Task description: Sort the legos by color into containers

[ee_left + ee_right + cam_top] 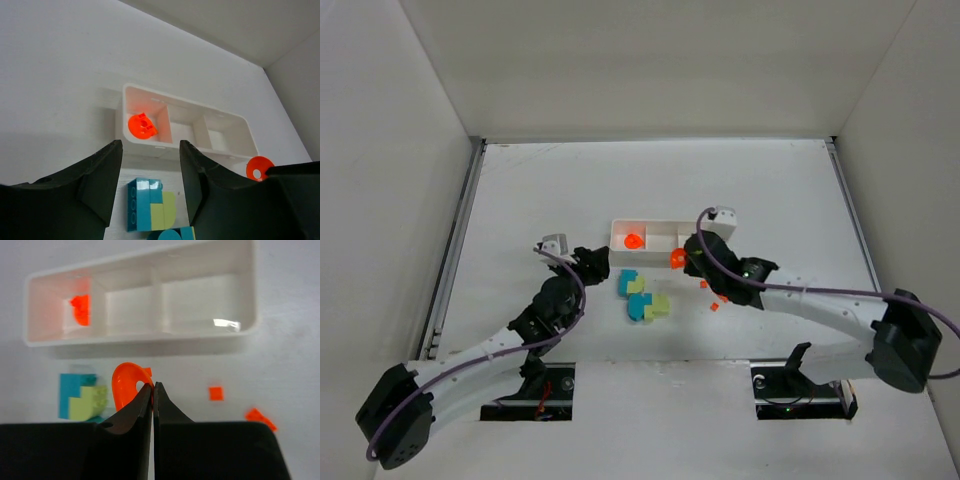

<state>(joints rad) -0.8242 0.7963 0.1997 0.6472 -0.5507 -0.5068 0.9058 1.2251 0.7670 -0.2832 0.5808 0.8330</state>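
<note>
Inside tray left compartment: orange lego.

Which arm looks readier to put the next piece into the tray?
Right. The right gripper is shut on an orange piece near the white tray, where another orange lego already lies. The left gripper is open and empty to the left of the teal and green blocks.

White tray, orange lego inside, orange disc held

tray: glossy smooth white plastic; teal block: shiny plastic; left fingers: matt black; table: matt white.
</note>
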